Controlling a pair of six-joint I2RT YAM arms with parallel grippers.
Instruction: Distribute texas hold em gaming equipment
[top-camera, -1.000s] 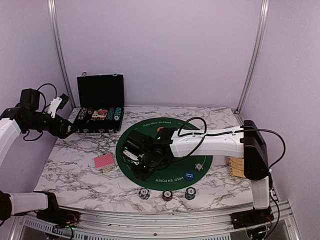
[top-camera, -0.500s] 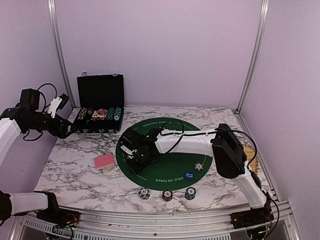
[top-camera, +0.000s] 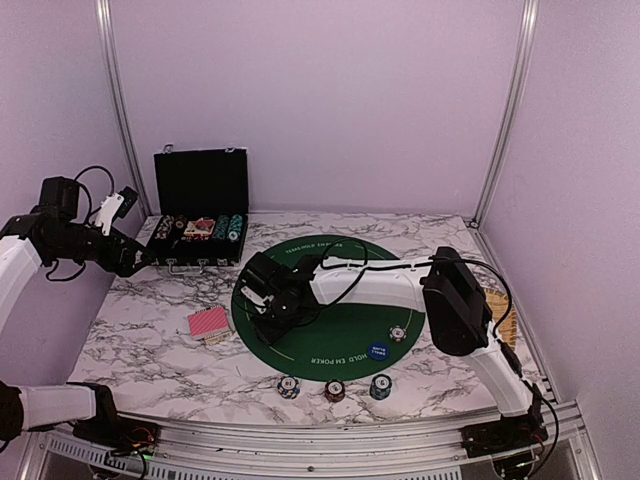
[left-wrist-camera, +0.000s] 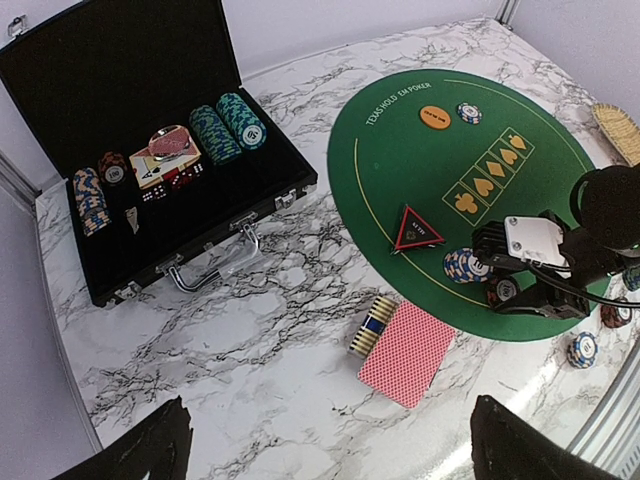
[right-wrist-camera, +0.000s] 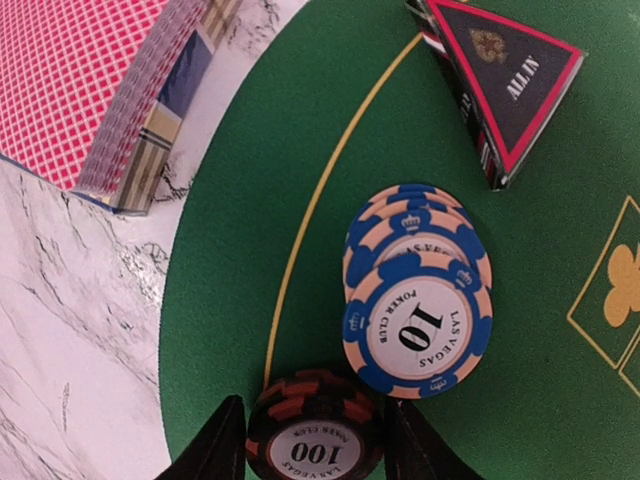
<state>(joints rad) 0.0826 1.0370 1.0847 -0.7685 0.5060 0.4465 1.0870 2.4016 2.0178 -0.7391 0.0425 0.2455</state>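
- The table (top-camera: 150, 340) is filling the lower half of the top view and carrying everything.
- The mat (top-camera: 350, 335) is lying at centre frame. Most of the dealt pieces are sitting on it or just below its lower rim.
- The case (top-camera: 200, 185) is standing open at upper left, with more chips lying inside.
- The right pincer (right-wrist-camera: 315, 445) is reaching across to the mat's left edge. It is gripping the 100 stack (right-wrist-camera: 315, 420), with a finger lying against each side.
- The left pincer (left-wrist-camera: 335, 445) is hanging over the left of the table, spread wide and holding nothing.
- The cards (left-wrist-camera: 405, 352) are lying off the mat, at lower centre of the left wrist view. A striped box side is showing along their upper-left edge.
- The triangle (right-wrist-camera: 500, 80) is sitting at upper right of the right wrist view, near the blue stack (right-wrist-camera: 415, 300).
- The blue stack is leaning at centre right, its chips fanning out, just beside the 100 stack.
- The 100 stack is sitting at bottom centre, seemingly resting on the mat over its yellow line.
- Risks, as I am judging them:
  - The right-hand finger is working in the narrow space beside the blue stack, so spreading or lifting crookedly could be nudging that slanted pile over.
  - Uneven letting-go could be dragging the 100 stack's top chips sideways and spilling them off the mat.
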